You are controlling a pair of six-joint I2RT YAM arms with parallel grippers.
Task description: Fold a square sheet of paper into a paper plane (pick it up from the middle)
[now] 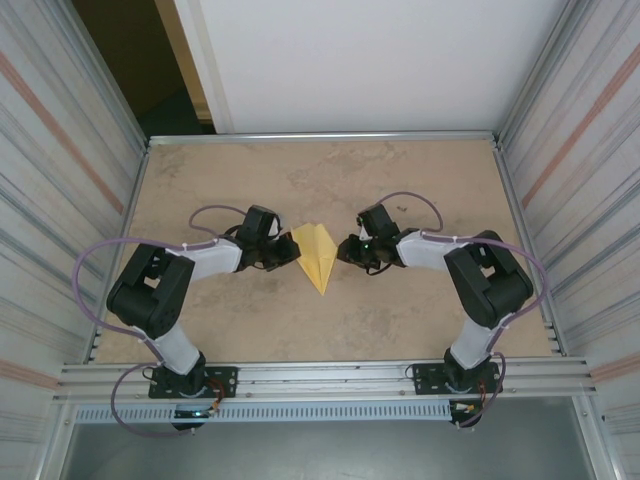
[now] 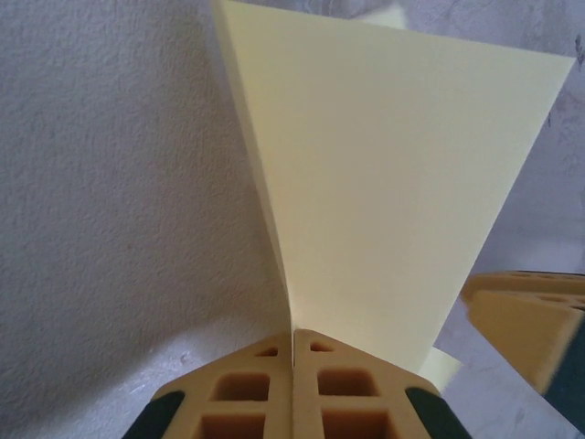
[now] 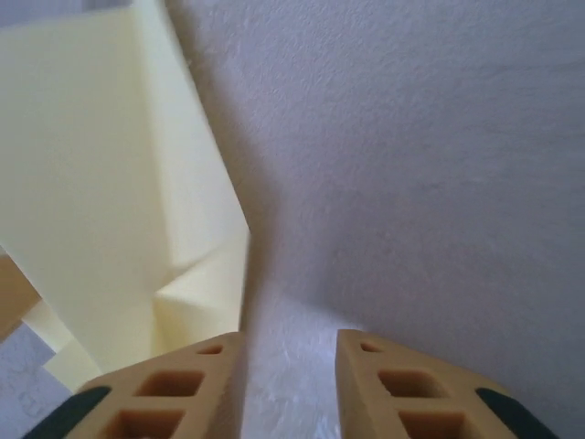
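Both arms bend inward, elbows out, wrists low at mid-table (image 1: 420, 320); the left gripper (image 2: 292, 346) is pinched tight on an edge of the one paper (image 1: 316, 256); the right gripper (image 3: 291, 361) stands slightly parted over bare table, the paper just beside it. The top view shows the pointed yellow fold between the two grippers; the left wrist view shows the clamp itself.

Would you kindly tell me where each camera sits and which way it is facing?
Top external: above and behind the bases, looking down at the table; both arms show, folded paper between them.
Left wrist: behind the left gripper, facing along shut fingers pinching the folded paper.
Right wrist: behind the right gripper, facing along open fingers beside the folded paper.
All three share the folded paper.
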